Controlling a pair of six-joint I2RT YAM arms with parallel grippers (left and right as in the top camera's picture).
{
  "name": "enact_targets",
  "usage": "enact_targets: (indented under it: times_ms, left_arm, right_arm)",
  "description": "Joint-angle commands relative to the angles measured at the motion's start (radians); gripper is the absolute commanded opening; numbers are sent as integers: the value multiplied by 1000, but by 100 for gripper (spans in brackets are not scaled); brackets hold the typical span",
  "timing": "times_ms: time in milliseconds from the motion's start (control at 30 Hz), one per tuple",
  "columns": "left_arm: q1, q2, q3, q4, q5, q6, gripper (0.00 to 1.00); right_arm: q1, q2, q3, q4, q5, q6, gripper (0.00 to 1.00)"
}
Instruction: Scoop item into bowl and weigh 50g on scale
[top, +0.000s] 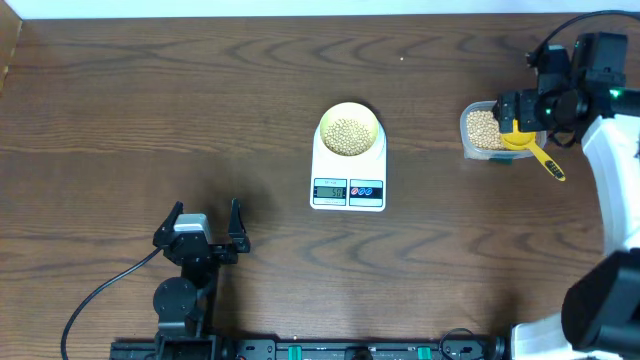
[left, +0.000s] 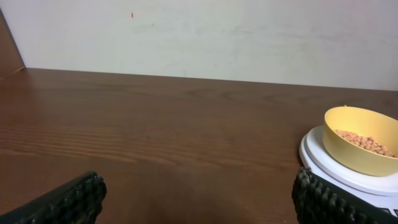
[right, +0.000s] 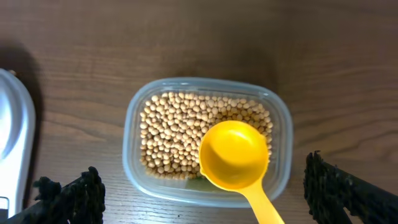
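Observation:
The pale yellow bowl (top: 349, 130) holds beans (top: 348, 134) and stands on the white scale (top: 348, 188) at mid-table; both show at the right in the left wrist view, bowl (left: 360, 140) on scale (left: 329, 168). More beans (right: 180, 134) fill a clear tub (right: 134, 165), also seen overhead (top: 483, 130). An empty yellow scoop (right: 235, 155) rests with its cup in the tub and its handle over the rim. My right gripper (right: 205, 199) is open above the tub, holding nothing. My left gripper (top: 205, 222) is open and empty near the front left.
The scale's display (top: 330, 192) and buttons face the front edge. The scoop's handle (top: 548, 162) sticks out to the right of the tub. A wall rises behind the table's far edge (left: 186, 78). A black cable (top: 100, 295) trails at front left.

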Motion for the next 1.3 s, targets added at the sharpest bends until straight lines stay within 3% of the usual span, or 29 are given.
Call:
enact_targets:
  times_ms: [0, 400, 667, 1267]
  left_arm:
    - [5, -6, -13, -42, -13, 6, 97]
    - [5, -6, -13, -42, -13, 6, 97]
    - [5, -6, -13, -42, -13, 6, 98]
    - [5, -6, -13, -42, -13, 6, 97]
  right_arm:
    - [-13, -61, 1, -3, -7, -3, 99]
    - [-8, -162, 0, -3, 8, -4, 99]
    - [26, -224, -74, 88, 12, -71, 99]
    - [120, -647, -682, 559, 12, -70, 99]
